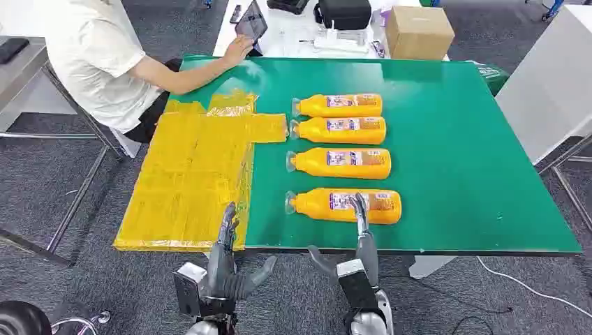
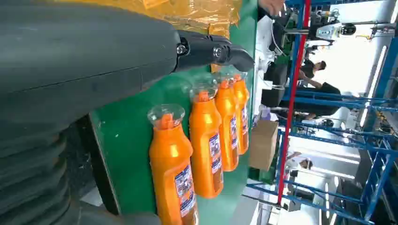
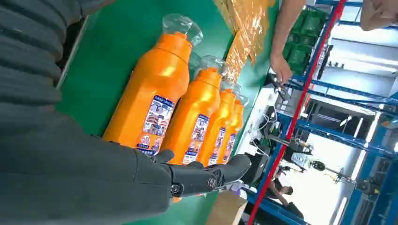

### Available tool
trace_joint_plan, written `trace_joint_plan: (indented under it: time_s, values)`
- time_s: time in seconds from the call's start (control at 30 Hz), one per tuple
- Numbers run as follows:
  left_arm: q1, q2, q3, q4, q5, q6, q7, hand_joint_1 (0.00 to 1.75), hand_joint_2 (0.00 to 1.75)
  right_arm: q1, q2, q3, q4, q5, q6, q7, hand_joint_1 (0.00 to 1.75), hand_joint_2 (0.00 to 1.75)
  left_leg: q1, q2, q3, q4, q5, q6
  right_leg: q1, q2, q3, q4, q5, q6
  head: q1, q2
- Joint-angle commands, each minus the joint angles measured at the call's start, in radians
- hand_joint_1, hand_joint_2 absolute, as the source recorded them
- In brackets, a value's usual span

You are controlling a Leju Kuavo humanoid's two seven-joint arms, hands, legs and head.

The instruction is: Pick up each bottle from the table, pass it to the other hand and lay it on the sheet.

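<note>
Currently nothing is done, by my reading: the yellow sheet (image 1: 192,178) on the left part of the green desk (image 1: 454,160) carries no bottle. A seated person (image 1: 105,56) at the far left corner reaches to a tablet (image 1: 251,22). My left hand (image 1: 227,269) hangs at the desk's near edge beside the sheet, fingers (image 2: 213,50) stretched out and apart, holding nothing. To its right, four orange bottles lie on their sides in a row, caps toward the sheet; the nearest bottle (image 1: 345,205) comes first. My right hand (image 1: 359,269) reaches over it, fingers (image 3: 206,176) extended above its label, not clamped. Whether they touch it, I cannot tell. All four pickups, handovers and placements remain.
</note>
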Motion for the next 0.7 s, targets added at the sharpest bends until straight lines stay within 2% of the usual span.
trace_joint_plan:
  time_s: [0.03, 0.57, 0.67, 0.7]
  values:
    - [-0.026, 0.029, -0.031, 0.021, -0.005, 0.002, 0.005, 0.0, 1.75, -0.031, 0.003, -0.013, 0.026, 0.011, -0.002, 0.001, 0.0, 1.75, 0.0, 0.002, 0.005, -0.001, -0.002, 0.002, 0.001, 0.0, 0.005, -0.001, -0.001, -0.003, 0.0, 0.0]
    - [-0.021, 0.029, -0.029, 0.023, -0.005, -0.004, 0.005, 0.0, 1.75, -0.016, -0.017, 0.023, -0.011, 0.01, -0.032, 0.001, 0.0, 1.75, 0.0, 0.0, 0.002, -0.001, 0.0, 0.001, 0.0, -0.001, 0.002, -0.001, 0.0, -0.002, 0.0, 0.0]
    - [-0.02, 0.029, -0.028, 0.023, -0.005, -0.003, 0.004, 0.0, 1.75, -0.016, -0.022, 0.024, 0.003, 0.017, -0.032, 0.001, 0.0, 1.75, 0.0, 0.001, 0.006, -0.001, -0.002, 0.002, 0.001, 0.0, 0.006, -0.001, -0.002, -0.003, 0.0, 0.0]
    - [-0.019, 0.029, -0.027, 0.024, -0.006, -0.002, 0.003, 0.0, 1.75, -0.017, -0.024, 0.021, 0.014, 0.019, -0.032, 0.001, 0.0, 1.75, 0.0, 0.0, 0.002, -0.001, 0.0, 0.001, 0.0, 0.0, 0.002, -0.001, 0.0, -0.002, 0.0, 0.0]
